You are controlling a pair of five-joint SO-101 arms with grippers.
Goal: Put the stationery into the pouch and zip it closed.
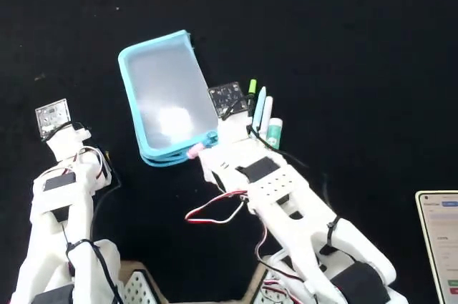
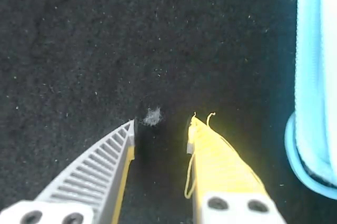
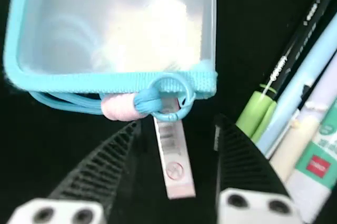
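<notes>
While at pouch (image 3: 105,83) edge, pincer (image 3: 178,124) agape

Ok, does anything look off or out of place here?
Only small things. On the left gripper, loose yellow threads hang off one of the jaws, as if something is fraying. The pouch lies askew on the table, with the pens beside it, not inside.

Robotics lab bench — black cloth (image 1: 358,46), loose wiring (image 1: 215,212)

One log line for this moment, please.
right gripper: open, straddling white stick at pouch corner | left gripper: open over bare table beside pouch | pens: on table, outside pouch
</notes>
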